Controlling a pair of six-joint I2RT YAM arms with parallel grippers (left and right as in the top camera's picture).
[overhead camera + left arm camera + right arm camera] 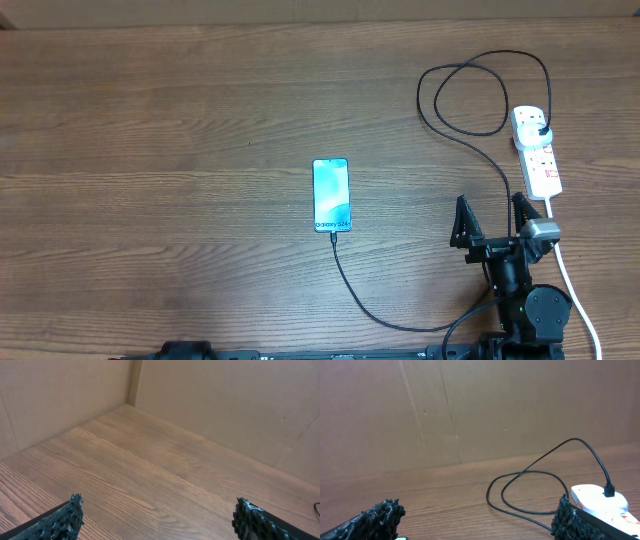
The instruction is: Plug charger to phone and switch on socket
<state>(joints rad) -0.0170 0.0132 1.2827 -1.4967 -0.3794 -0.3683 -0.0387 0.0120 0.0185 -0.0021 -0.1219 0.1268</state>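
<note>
The phone [331,195] lies flat at the table's middle, its teal screen up. The black charger cable [372,306] meets the phone's near short edge, curves right, passes under my right arm and loops [470,100] to its black plug [541,130] in the white socket strip [545,172]. In the right wrist view the loop [530,490], the plug [609,491] and the strip [595,497] show ahead. My right gripper [491,213] [477,520] is open and empty, just left of the strip. My left gripper [160,520] is open and empty over bare wood.
The strip's white cord [575,290] runs toward the front edge past my right arm's base [540,310]. Cardboard walls [210,395] enclose the table at the back and side. My left arm's base [185,350] sits at the front edge.
</note>
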